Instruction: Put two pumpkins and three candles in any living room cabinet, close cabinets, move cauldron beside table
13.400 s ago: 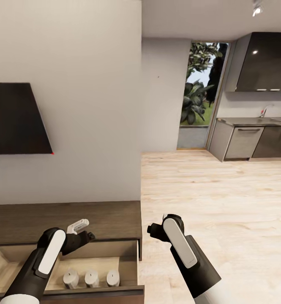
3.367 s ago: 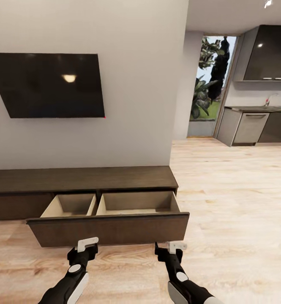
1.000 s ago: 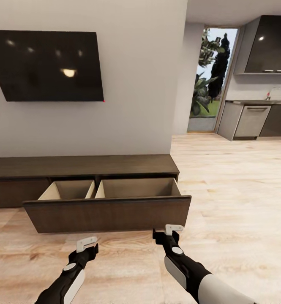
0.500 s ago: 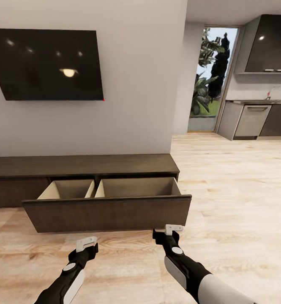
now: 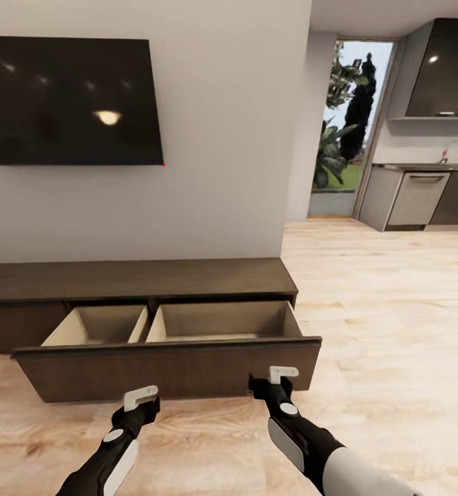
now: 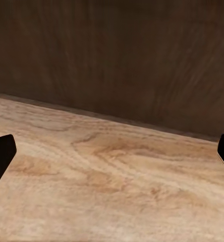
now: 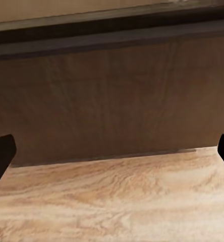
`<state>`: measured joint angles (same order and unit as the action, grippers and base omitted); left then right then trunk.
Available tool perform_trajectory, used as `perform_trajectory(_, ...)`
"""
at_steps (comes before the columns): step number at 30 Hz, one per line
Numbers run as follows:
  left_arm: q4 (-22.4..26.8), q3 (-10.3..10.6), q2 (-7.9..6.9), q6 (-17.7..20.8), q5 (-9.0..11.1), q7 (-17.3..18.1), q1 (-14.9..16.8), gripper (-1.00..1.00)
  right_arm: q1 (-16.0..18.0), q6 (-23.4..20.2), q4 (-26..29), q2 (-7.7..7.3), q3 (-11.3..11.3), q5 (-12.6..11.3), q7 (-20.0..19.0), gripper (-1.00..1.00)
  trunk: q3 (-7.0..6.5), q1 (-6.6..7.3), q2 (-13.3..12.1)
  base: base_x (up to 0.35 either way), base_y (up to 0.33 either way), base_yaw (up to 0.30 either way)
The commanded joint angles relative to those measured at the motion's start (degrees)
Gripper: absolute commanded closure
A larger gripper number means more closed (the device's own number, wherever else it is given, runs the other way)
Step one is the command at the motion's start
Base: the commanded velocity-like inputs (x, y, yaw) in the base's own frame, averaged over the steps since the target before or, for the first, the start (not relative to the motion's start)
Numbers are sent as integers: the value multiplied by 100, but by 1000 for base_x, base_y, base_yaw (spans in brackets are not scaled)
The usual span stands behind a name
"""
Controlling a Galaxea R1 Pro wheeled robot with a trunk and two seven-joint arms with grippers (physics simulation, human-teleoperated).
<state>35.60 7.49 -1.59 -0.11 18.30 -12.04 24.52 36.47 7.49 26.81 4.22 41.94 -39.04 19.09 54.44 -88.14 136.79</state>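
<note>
Cabinet [image 5: 139, 279] runs lengthwise along the wall, its pulled-out drawer [image 5: 167, 368] fronting the robot. Left pincer [image 5: 140, 397] and right pincer [image 5: 282, 375], both spread, hover just before that drawer.

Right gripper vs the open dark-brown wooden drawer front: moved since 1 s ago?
Yes: the right gripper is nearer the dark-brown wooden drawer front, now overlapping its lower edge rather than the floor.

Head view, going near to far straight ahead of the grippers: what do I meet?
Left gripper and right gripper → open drawer front → beige drawer insides → cabinet top → wall with TV.
</note>
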Motion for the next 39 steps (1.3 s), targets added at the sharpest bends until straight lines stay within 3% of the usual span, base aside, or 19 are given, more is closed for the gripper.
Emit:
perform_trajectory(1,3,4,0,-2,-1,0,0,-100,0,-4,-2,0,6,2,-2,-100,0,0,0,325,0,0)
perform_trajectory(6,7,39,9,-13,-13,-31,0,-100,0,-10,-27,-9,15,2,-38,-100,0,0,0,178,0,0)
perform_trajectory(18,8,-1,1,-22,-15,-32,0,-100,0,-10,-35,-16,16,2,-46,-100,215,-264,481,8,0,0)
perform_trajectory(22,2,17,8,-343,-19,-35,0,-100,0,-10,-35,-19,16,2,-48,-100,287,-351,642,0,0,0)
perform_trajectory(33,-2,55,9,-630,-22,-38,0,-100,0,-10,-43,-41,9,-2,-140,-100,531,-381,659,0,0,0)
perform_trajectory(39,-8,41,12,-631,-18,-52,0,-100,0,-3,-44,-42,8,-3,-159,-100,531,-381,659,12,0,0)
